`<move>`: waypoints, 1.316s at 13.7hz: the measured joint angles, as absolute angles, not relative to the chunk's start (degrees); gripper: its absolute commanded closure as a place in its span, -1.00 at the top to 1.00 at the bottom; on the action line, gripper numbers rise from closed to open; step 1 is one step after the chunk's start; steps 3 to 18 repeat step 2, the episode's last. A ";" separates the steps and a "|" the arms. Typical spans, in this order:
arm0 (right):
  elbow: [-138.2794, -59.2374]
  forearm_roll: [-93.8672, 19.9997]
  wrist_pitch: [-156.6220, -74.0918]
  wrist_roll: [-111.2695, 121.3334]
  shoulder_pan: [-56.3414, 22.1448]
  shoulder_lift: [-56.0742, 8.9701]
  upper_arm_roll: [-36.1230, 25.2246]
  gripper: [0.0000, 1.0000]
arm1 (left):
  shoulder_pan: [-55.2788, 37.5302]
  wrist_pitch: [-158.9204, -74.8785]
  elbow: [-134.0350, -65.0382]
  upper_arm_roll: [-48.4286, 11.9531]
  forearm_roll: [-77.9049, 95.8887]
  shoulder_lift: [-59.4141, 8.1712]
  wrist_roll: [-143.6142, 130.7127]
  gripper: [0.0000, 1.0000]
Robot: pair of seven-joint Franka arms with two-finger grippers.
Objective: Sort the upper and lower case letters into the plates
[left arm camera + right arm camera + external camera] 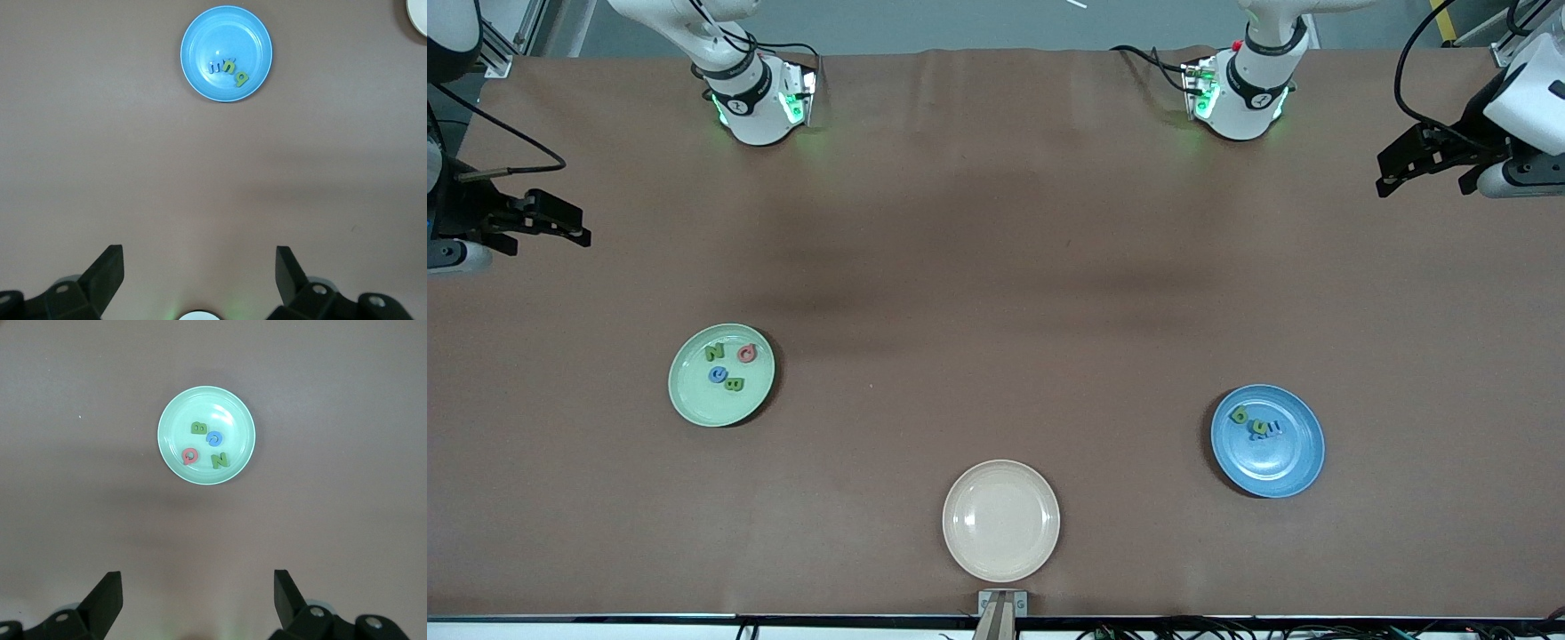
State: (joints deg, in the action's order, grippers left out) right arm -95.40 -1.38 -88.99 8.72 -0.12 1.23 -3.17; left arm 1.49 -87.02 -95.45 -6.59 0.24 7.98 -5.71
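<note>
The mint green plate (703, 400) lies toward the right arm's end of the table and holds several foam letters: a green N (715, 352), a red letter (747, 353), a blue letter (717, 375) and a green B (735, 384). The right wrist view shows it (235, 420) too. The blue plate (1272, 467) lies toward the left arm's end and holds a small cluster of green and blue letters (1258, 425); it also shows in the left wrist view (213, 40). My right gripper (578, 227) (198, 580) and left gripper (1383, 175) (200, 257) hang open and empty at the table's two ends.
An empty beige plate (1001, 520) sits near the table's front edge, between the two other plates; its rim shows in the left wrist view (419, 13). The arm bases (756, 98) (1240, 93) stand along the table's farthest edge. A brown cloth covers the table.
</note>
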 measured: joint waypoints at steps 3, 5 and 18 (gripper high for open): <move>-95.84 -1.37 -89.12 8.72 -0.12 1.85 -3.20 1.00 | 1.49 -87.02 -95.27 -6.58 0.24 7.97 -5.66 1.00; -95.84 -1.37 -89.12 8.72 -0.12 1.85 -3.20 1.00 | 1.49 -87.02 -95.27 -6.58 0.24 7.97 -5.66 1.00; -95.84 -1.37 -89.12 8.72 -0.12 1.85 -3.20 1.00 | 1.49 -87.02 -95.27 -6.58 0.24 7.97 -5.66 1.00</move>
